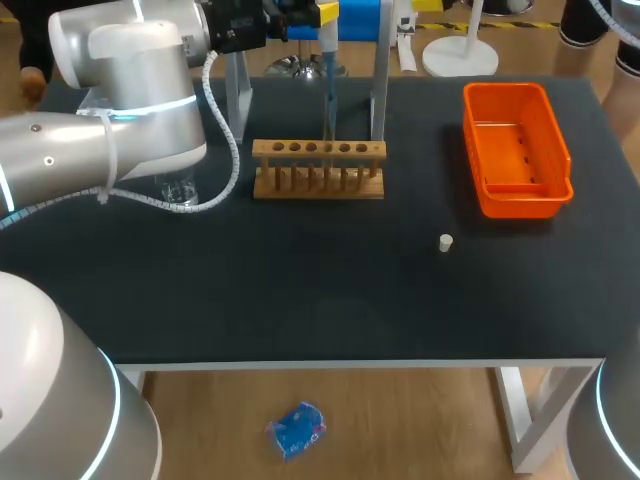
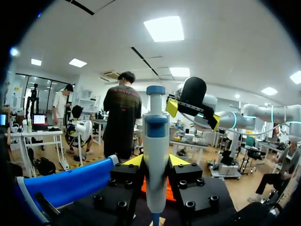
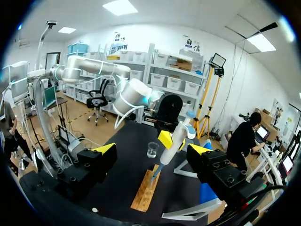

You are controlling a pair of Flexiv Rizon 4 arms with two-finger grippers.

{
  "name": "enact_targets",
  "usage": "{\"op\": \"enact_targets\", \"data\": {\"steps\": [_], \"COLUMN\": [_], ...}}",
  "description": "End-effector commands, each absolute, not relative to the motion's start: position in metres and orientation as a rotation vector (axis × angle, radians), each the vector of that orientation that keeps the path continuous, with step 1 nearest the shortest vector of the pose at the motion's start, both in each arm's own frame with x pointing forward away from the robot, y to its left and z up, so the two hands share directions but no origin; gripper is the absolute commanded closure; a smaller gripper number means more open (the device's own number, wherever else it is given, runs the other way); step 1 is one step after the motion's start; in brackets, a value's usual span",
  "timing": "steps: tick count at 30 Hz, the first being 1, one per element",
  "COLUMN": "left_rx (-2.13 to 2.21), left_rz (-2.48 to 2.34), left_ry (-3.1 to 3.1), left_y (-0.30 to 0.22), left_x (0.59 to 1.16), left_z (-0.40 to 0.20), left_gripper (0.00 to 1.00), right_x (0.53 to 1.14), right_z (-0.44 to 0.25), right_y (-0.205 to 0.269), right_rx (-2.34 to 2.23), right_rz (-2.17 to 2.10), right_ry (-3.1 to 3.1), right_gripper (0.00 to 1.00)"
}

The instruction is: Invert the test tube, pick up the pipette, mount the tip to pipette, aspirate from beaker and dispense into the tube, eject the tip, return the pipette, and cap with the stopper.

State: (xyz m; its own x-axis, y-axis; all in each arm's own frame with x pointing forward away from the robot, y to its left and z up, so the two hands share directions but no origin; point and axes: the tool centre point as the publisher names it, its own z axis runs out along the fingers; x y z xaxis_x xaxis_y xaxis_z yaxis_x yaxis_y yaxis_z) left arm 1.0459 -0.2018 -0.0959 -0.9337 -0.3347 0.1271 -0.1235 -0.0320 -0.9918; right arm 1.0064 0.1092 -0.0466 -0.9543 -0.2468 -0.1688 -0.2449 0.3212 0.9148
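A clear beaker [image 1: 178, 190] stands at the left of the dark table [image 1: 300, 290], half under the left arm. Just right of it, at the table's far edge, the left gripper [image 2: 156, 162] is clamped on the blue-and-white pipette [image 2: 156, 141]. The body stands upright between the two yellow-tipped fingers, the plunger well above them, and the thin lower end points down at the wooden rack [image 1: 318, 170]. The right wrist view shows that end close over the rack's top; whether it touches cannot be made out. Further right, a small white stopper [image 1: 446, 242] lies alone on the cloth, well apart from the pipette and nearer the front edge. An orange bin [image 1: 468, 140] sits at the far right. The right gripper [image 3: 153, 149] hangs above the table with fingers spread wide and nothing between them, facing the pipette and beaker.
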Motion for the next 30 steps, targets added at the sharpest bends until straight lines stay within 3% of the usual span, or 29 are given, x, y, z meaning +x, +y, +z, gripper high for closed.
{"op": "enact_targets", "data": {"steps": [1,26,27,28,30], "left_rx": [-0.498,-0.498,-0.498,-0.498,-0.498], "left_rz": [-2.097,-2.097,-2.097,-2.097,-2.097], "left_ry": [2.068,2.068,2.068,2.068,2.068], "left_y": [-0.202,-0.202,-0.202,-0.202,-0.202], "left_x": [1.045,1.045,1.045,1.045,1.045], "left_z": [-0.096,-0.096,-0.096,-0.096,-0.096], "left_gripper": [1.0,1.0,1.0,1.0,1.0], "right_x": [1.013,1.044,1.044,1.044,1.043], "right_z": [-0.052,-0.027,-0.024,-0.021,-0.016], "right_y": [0.111,0.136,0.138,0.139,0.143], "right_rx": [0.392,0.308,0.315,0.324,0.341], "right_rz": [-1.713,-1.73,-1.751,-1.765,-1.789], "right_ry": [-2.526,-2.411,-2.397,-2.388,-2.374], "right_gripper": [0.0,0.0,0.19,0.51,0.7]}}
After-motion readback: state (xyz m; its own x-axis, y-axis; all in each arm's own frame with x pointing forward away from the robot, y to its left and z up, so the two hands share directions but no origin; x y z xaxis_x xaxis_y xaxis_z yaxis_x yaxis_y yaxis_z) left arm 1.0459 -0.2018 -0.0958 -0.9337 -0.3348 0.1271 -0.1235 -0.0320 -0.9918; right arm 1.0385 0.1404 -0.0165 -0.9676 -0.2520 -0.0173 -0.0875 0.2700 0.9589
